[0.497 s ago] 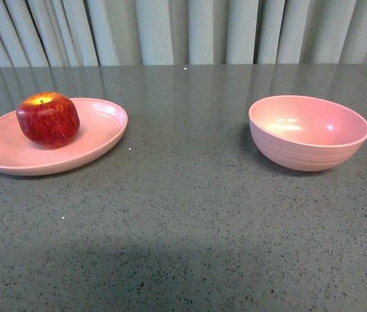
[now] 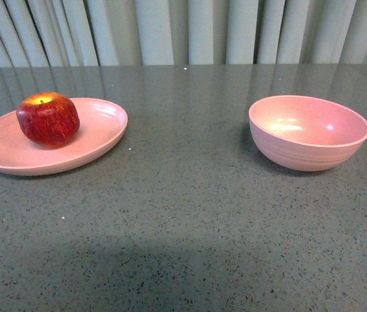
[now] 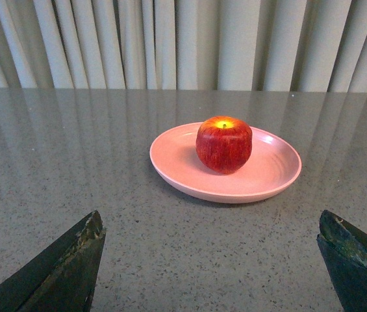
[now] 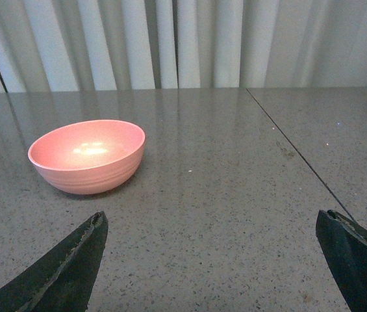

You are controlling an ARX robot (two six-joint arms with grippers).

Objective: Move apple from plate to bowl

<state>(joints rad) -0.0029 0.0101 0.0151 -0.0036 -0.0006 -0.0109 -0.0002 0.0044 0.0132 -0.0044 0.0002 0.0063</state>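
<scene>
One red apple (image 2: 48, 119), one shallow pink plate (image 2: 102, 130), one deep pink bowl (image 2: 308, 133), one grey speckled table (image 2: 189, 214), one pleated pale curtain (image 2: 189, 29), two grippers, the left gripper (image 3: 209, 221) and the right gripper (image 4: 209, 218), two dark fingers (image 3: 60, 273) showing on each

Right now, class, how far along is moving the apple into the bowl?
Done: nothing; the apple sits on the plate and the bowl is empty. In hand: nothing; the left gripper and right gripper are open. Left: grasp, carry and release it in the bowl.

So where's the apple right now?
The apple sits on the pink plate, left side of the front view, well apart from the bowl on the right.
</scene>
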